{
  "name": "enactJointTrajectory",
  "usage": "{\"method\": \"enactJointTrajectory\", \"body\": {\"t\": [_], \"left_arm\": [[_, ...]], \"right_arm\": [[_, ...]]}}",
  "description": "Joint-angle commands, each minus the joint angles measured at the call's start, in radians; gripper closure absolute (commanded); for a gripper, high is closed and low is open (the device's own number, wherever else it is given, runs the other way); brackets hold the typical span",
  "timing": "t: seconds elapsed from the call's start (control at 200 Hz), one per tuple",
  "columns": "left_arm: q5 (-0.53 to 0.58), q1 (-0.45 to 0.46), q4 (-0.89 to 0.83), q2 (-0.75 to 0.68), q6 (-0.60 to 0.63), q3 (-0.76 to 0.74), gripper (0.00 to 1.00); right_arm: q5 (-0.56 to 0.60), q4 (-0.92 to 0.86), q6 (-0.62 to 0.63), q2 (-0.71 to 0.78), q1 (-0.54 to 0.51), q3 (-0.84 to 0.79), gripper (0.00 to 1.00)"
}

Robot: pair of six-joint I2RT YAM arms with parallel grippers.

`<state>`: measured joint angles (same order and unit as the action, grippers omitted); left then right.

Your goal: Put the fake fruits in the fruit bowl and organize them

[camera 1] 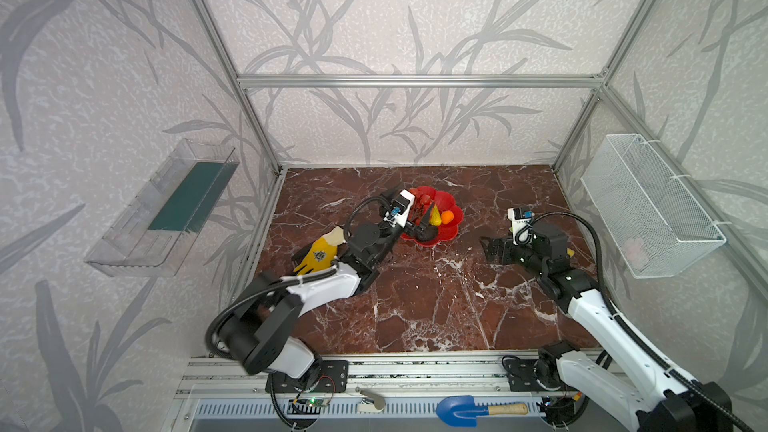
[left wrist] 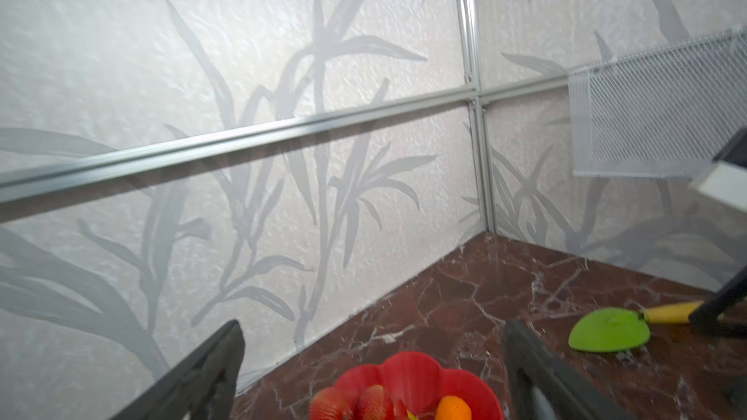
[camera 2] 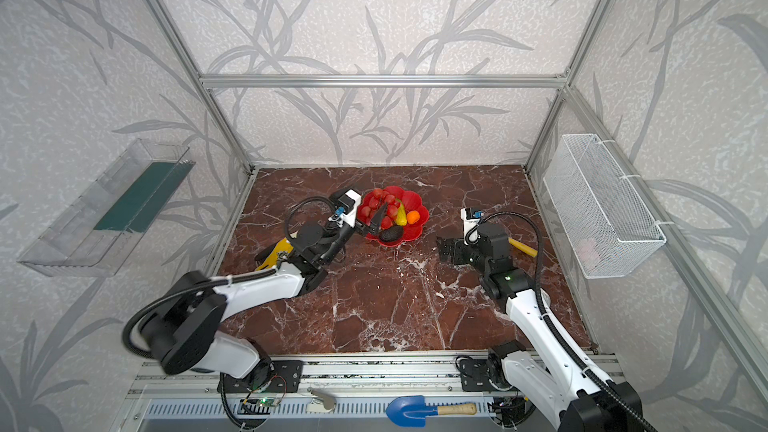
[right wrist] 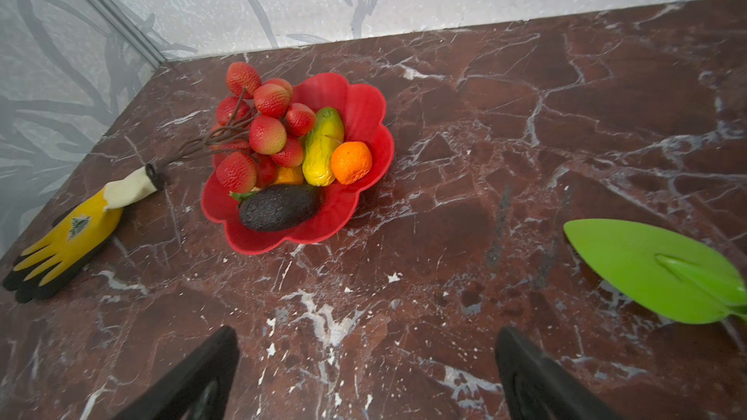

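red scalloped fruit bowl point(right wrist: 364, 115) sits on the brown marble table point(right wrist: 525, 135), toward the back and a bit left of middle. inside: dark avocado point(right wrist: 277, 207) at the near rim, green-yellow cucumber shape point(right wrist: 321, 147), small orange point(right wrist: 351, 162) touching it, and a bunch of red fruits point(right wrist: 266, 131) piled on the left side. part of the bunch spills over the rim, and its brown stem point(right wrist: 190, 149) runs out to the cream cuff of a yellow glove point(right wrist: 68, 244) lying left of the bowl. an orange-yellow piece point(right wrist: 289, 174) is mostly buried, can't tell what.

left gripper point(camera 2: 374, 220) hangs over the bowl's left edge, jaws spread wide, nothing between them. right gripper point(right wrist: 368, 333) is well above bare table, well right of the bowl, jaws apart and empty. green toy shovel point(right wrist: 646, 268) lies by the right arm.
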<state>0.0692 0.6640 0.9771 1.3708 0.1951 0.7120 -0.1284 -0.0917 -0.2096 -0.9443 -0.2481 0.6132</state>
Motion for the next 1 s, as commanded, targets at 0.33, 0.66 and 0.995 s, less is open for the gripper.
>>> {"method": "enactJointTrajectory", "body": {"t": [0.33,0.66,0.995], "left_arm": [[0.61,-0.336,-0.461,-0.593,-0.266,-0.509,0.01],[0.307,-0.605,0.229,0.065,-0.228,-0.529,0.0],[0.282,-0.65,0.183,0.217,-0.262,-0.428,0.01]], "right_arm": [[0.38,0.605,0.25,-0.278,0.054,-0.161,0.01],[0.297,0.985,0.325,-0.506,0.073,-0.253,0.01],[0.234,1.217,0.355,-0.658,0.078,-0.301,0.01]]}}
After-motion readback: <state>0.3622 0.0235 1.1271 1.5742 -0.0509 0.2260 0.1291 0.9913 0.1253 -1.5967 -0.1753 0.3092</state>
